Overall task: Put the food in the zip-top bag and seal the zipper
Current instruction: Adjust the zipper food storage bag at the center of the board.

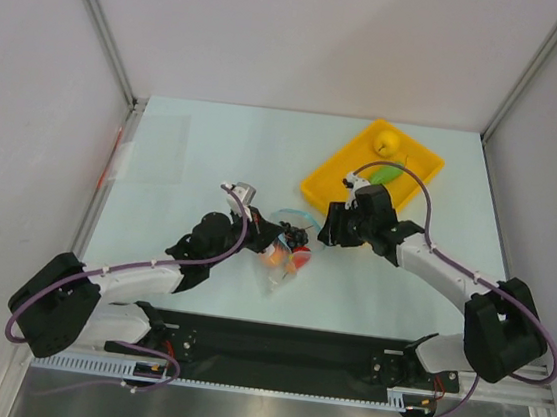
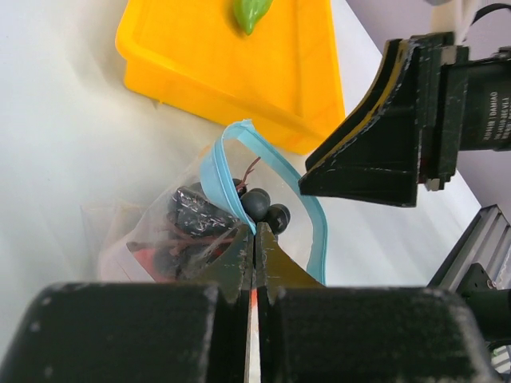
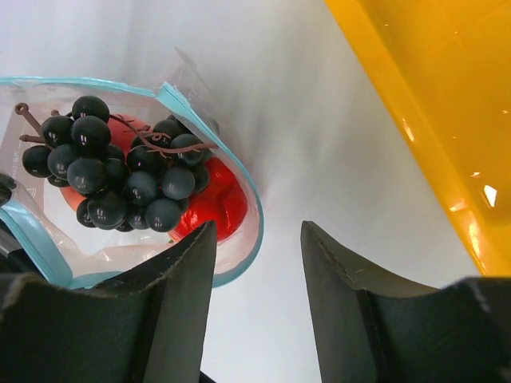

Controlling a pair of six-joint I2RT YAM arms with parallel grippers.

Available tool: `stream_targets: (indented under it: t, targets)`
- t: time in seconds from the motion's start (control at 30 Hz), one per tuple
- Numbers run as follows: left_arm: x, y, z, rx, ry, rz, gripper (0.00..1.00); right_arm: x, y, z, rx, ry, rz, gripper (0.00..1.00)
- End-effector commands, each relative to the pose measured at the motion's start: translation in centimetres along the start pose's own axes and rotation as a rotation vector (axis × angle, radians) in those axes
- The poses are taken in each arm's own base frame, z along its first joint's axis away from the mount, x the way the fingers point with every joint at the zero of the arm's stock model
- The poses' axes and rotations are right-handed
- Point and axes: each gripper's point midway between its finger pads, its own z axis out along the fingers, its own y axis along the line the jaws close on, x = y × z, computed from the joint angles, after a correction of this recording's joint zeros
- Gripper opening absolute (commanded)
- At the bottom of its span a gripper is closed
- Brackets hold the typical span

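The clear zip-top bag [image 1: 280,269] lies mid-table with its teal zipper [image 2: 313,214] mouth held open. A black grape bunch [image 3: 112,167] and a red fruit [image 3: 214,203] sit inside it; a peach-orange fruit [image 1: 271,258] shows through it too. My left gripper [image 2: 254,238] is shut on the bag's near zipper edge. My right gripper [image 3: 258,230] is open and empty, just right of the bag's mouth and above the table. A yellow fruit [image 1: 388,141] and a green fruit [image 1: 385,173] lie in the yellow tray [image 1: 334,180].
The yellow tray [image 3: 431,104] stands close behind and to the right of the right gripper. The right gripper's body [image 2: 383,136] is to the right of the bag in the left wrist view. White walls enclose the table on three sides.
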Motion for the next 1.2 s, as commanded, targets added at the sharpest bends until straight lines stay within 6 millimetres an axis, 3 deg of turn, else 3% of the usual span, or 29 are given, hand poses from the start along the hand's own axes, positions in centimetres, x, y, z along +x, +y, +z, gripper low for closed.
stream_targets:
  t: [0.0, 0.17, 0.23, 0.27, 0.37, 0.5, 0.53, 0.6, 0.7, 0.73, 0.83, 0.87, 0.93, 1.0, 1.03, 1.17]
  targets:
    - [-2.3, -0.9, 0.1, 0.02, -0.064, -0.012, 0.0, -0.6, 1.2, 0.8, -0.064, -0.018, 0.044, 0.51]
    - [-2.2, -1.6, 0.1, 0.054, -0.045, 0.002, 0.0, 0.1, 1.6, 1.6, -0.09, 0.02, 0.077, 0.44]
    - [-2.6, -2.3, 0.1, 0.08, -0.042, 0.023, 0.0, 0.0, 2.2, 1.5, -0.115, 0.018, 0.091, 0.31]
    - [-2.3, -2.4, 0.0, 0.083, -0.017, 0.032, 0.0, -0.3, 2.5, 1.4, -0.126, 0.012, 0.091, 0.18]
    - [-3.1, -4.2, 0.0, 0.119, 0.02, 0.071, 0.0, -1.0, 3.6, 0.4, -0.159, -0.015, 0.08, 0.0]
    - [-4.1, -8.6, -0.9, 0.187, 0.068, 0.155, 0.0, -3.2, 3.8, -2.5, -0.094, -0.163, 0.047, 0.0]
    - [-4.2, -9.2, -1.0, 0.186, 0.067, 0.178, 0.0, -4.7, 3.4, -3.9, -0.048, -0.248, 0.038, 0.0]
    - [-4.3, -11.3, -1.1, 0.216, 0.071, 0.211, 0.0, -5.0, 4.3, -4.8, -0.069, -0.299, 0.015, 0.0]
    - [-3.2, -12.3, 0.0, 0.235, 0.118, 0.206, 0.0, -5.3, 5.2, -5.8, -0.078, -0.346, -0.01, 0.0]
    - [-1.1, -11.7, 1.1, 0.229, 0.193, 0.207, 0.0, -5.5, 5.4, -6.1, -0.077, -0.358, -0.019, 0.0]
    - [0.3, -12.5, 3.0, 0.255, 0.274, 0.222, 0.0, -5.5, 5.3, -6.2, -0.045, -0.381, -0.032, 0.0]
    - [2.6, -11.5, 3.9, 0.23, 0.359, 0.229, 0.0, -5.5, 5.1, -6.0, -0.035, -0.376, -0.026, 0.0]
    - [2.5, -11.6, 4.9, 0.209, 0.379, 0.241, 0.0, -5.6, 4.4, -6.1, 0.007, -0.378, -0.012, 0.0]
    - [2.9, -10.1, 5.2, 0.142, 0.387, 0.258, 0.0, -5.8, 3.6, -6.5, 0.035, -0.383, 0.006, 0.0]
    - [2.4, -9.4, 4.5, 0.114, 0.357, 0.27, 0.0, -6.1, 1.9, -6.9, 0.052, -0.396, 0.042, 0.0]
    - [1.4, -9.1, 3.5, 0.104, 0.307, 0.275, 0.01, -6.0, 1.8, -6.5, -0.012, -0.362, 0.066, 0.0]
